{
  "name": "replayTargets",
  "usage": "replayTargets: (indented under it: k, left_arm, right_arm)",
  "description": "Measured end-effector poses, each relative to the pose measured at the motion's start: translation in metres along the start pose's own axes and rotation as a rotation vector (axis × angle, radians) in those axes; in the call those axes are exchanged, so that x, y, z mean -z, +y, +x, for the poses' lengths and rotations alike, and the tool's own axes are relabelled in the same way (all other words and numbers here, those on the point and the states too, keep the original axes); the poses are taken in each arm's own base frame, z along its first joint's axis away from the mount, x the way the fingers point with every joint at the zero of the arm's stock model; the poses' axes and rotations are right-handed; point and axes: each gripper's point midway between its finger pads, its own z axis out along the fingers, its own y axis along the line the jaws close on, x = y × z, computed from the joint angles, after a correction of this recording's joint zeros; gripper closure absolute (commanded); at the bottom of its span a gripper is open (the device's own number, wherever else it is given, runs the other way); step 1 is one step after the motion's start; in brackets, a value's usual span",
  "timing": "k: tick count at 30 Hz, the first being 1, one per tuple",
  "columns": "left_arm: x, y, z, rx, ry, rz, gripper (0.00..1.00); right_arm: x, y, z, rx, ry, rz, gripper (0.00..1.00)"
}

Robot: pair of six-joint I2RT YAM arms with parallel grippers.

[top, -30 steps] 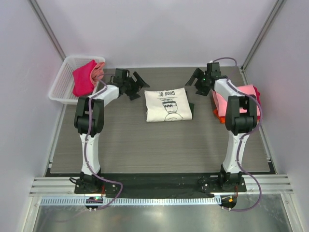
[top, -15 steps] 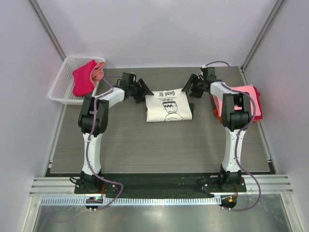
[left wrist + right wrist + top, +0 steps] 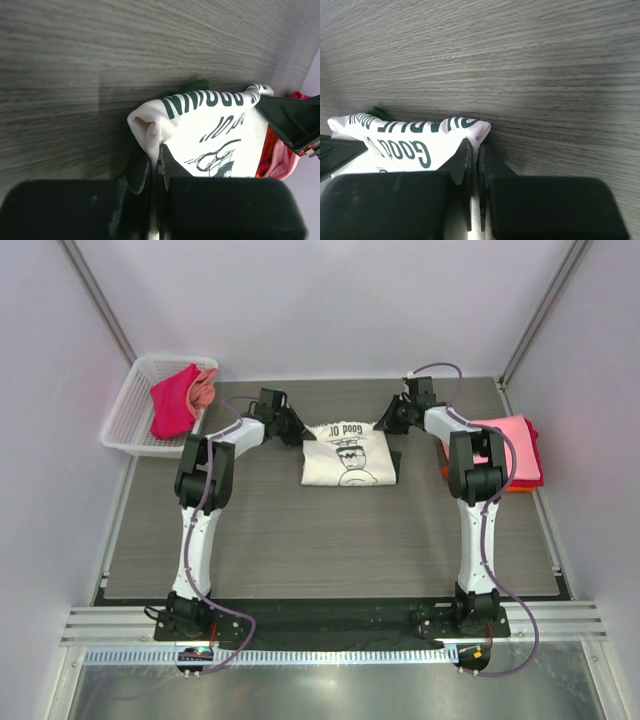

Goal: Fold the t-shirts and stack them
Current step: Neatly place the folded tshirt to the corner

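The cream t-shirt [image 3: 346, 458] is lying folded on the grey table [image 3: 300, 540], mid-width toward the far edge, print facing up. The left gripper [image 3: 298, 433] is pinching the shirt's far left corner, fingers together with a fold of cloth bunching at their tips. The right gripper [image 3: 383, 424] is clamping the far right corner, white cloth showing between its nearly closed fingers. A pink-topped t-shirt stack [image 3: 515, 445] is sitting at the table's right edge. A magenta t-shirt [image 3: 172, 405] is lying crumpled in the white mesh basket [image 3: 118, 425] at far left.
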Motion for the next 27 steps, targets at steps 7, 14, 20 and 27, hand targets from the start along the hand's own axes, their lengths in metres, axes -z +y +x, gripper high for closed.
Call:
replayTargets:
  k: [7,14,20,27]
  left_arm:
    - [-0.003,-0.005,-0.002,-0.025,-0.021,0.004,1.0]
    - [0.026,-0.042,0.033,-0.117,-0.032,0.015,1.0]
    - [0.09,-0.157,0.115,-0.292,-0.031,0.205,1.0]
    - [0.162,-0.293,0.22,-0.426,-0.05,0.548,1.0]
  right_arm:
    - [0.008,-0.003,-0.003,0.002,-0.025,0.059,0.99]
    - [0.086,0.01,0.009,-0.005,-0.044,0.103,0.99]
    - [0.236,0.035,-0.032,-0.002,-0.307,0.107,0.99]
    - [0.405,-0.024,-0.074,-0.159,-0.621,0.277,0.99]
